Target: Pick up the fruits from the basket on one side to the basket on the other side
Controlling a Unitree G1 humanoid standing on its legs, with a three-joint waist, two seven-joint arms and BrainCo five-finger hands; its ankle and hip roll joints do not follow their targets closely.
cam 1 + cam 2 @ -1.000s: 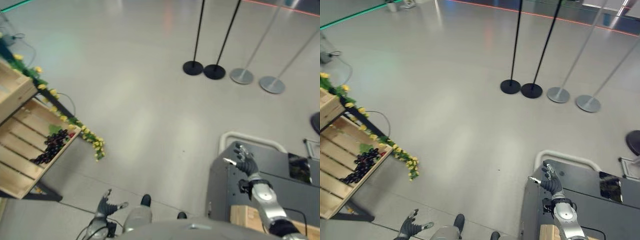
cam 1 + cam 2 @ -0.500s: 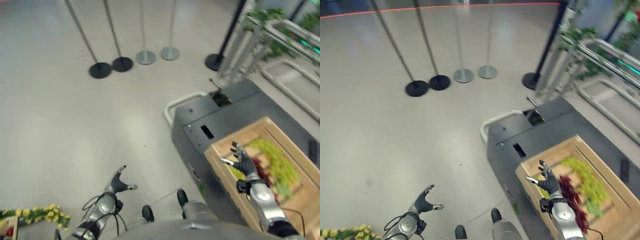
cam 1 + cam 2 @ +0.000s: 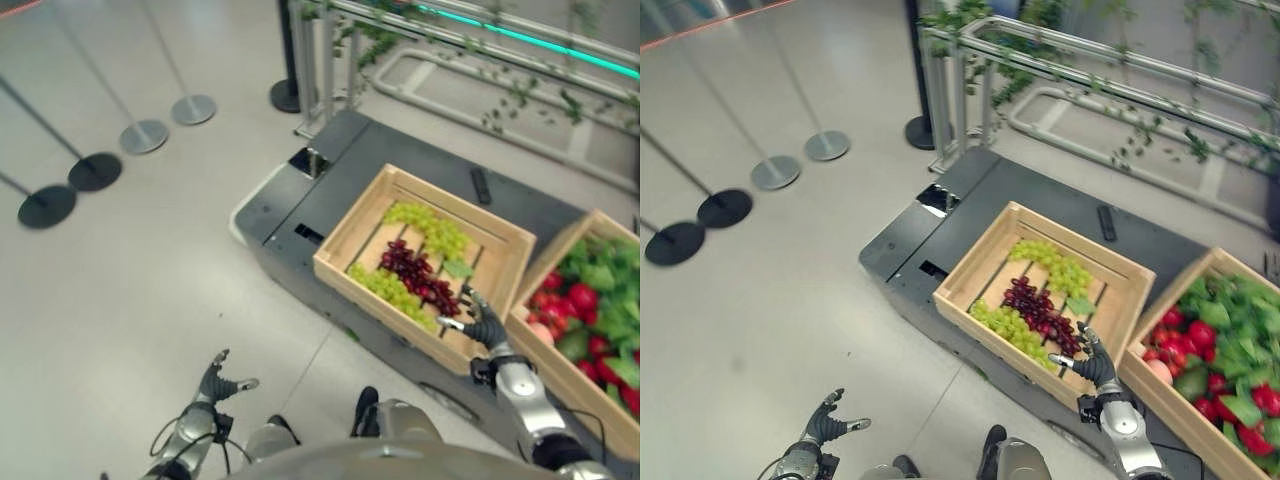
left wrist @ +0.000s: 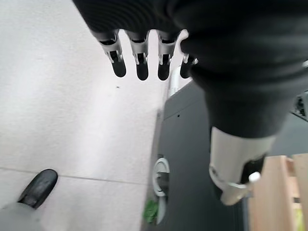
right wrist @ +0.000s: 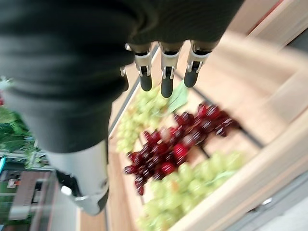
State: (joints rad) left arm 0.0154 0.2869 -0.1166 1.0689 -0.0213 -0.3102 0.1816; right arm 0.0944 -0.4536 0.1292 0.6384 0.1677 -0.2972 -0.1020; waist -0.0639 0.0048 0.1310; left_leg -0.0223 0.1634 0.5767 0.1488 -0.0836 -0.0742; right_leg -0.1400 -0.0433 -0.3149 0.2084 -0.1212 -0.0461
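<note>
1. Right hand (image 3: 1095,366) hovers with relaxed, spread fingers and holds nothing, above the near rim of the wooden crate (image 3: 975,263), so it is poised where it could drop onto the fruit.
2. Dark red grapes (image 3: 1033,308) lie in the crate's middle, with green grapes (image 3: 1006,326) on the near side and another green bunch (image 3: 1055,266) behind; a loose heap like this leaves each bunch open to a grasp from above.
3. Left hand (image 3: 214,381) hangs low over the floor, fingers loose and empty, clear of the work.
4. Second crate (image 3: 1181,414) touches the first on the robot's right, holding red fruit (image 3: 1193,337) among leaves.
5. Both crates rest on a dark grey stand (image 3: 970,205), raised to arm reach.
</note>
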